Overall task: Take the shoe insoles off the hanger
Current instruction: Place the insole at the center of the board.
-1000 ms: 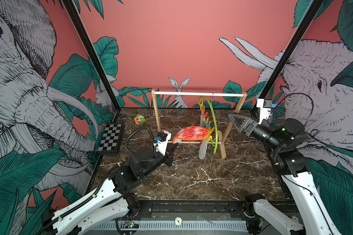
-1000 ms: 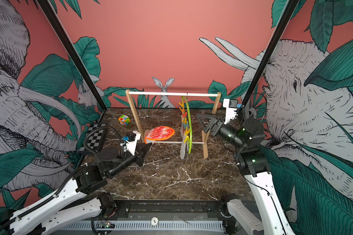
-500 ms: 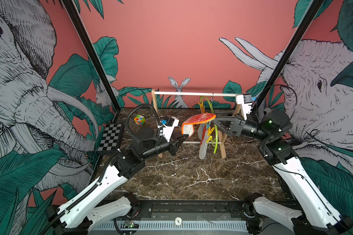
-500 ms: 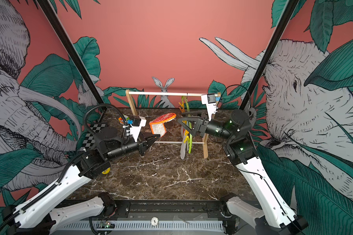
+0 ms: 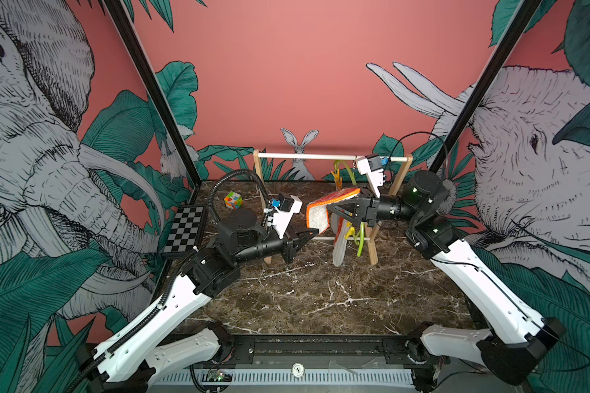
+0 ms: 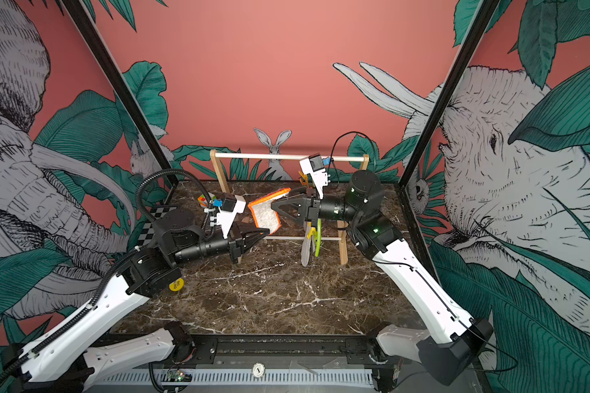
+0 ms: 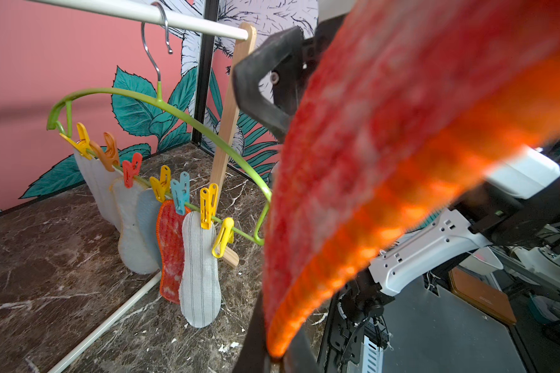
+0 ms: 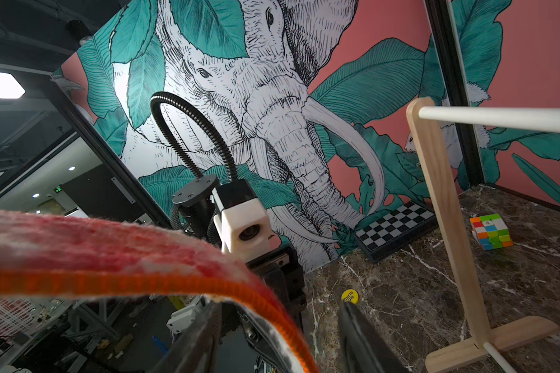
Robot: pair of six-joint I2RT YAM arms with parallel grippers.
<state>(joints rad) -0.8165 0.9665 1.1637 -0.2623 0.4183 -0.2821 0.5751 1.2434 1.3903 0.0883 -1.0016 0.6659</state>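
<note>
A red insole [image 5: 338, 196], mottled red on top with bright orange edging and a white fuzzy underside, is off the hanger [image 7: 162, 105] and held in the air above the far middle of the surface [image 5: 321, 299], bent into an arch. The left gripper [image 5: 313, 232] is pinched closed on its lower end. The right gripper [image 6: 280, 211] straddles the upper end with its jaws partly apart, and the right wrist view shows a gap between the insole's edge and one finger. The thin lime-green hanger hangs by its metal hook from the white rod of a wooden rack [image 5: 331, 156] that stands along the far edge, toward the far right corner. On the row of coloured clips [image 7: 162, 185] hang more insoles [image 7: 201, 271]: a light grey striped one nearest the left wrist camera, a second red one with orange edging, a blue-grey one, a white one and pale ones at the far end. I cannot tell how many pale ones there are. A yellow clip [image 7: 223, 237] at the near end holds nothing. In both top views the right arm and the raised insole hide most of the hanger. The rack's right upright and low crossbar stand just beside the hanging row. A colour cube [image 5: 233, 199] sits near the far left corner. A checkerboard [image 5: 184, 234] leans at the left edge, and a yellow disc [image 6: 176, 284] lies near the left arm.
</note>
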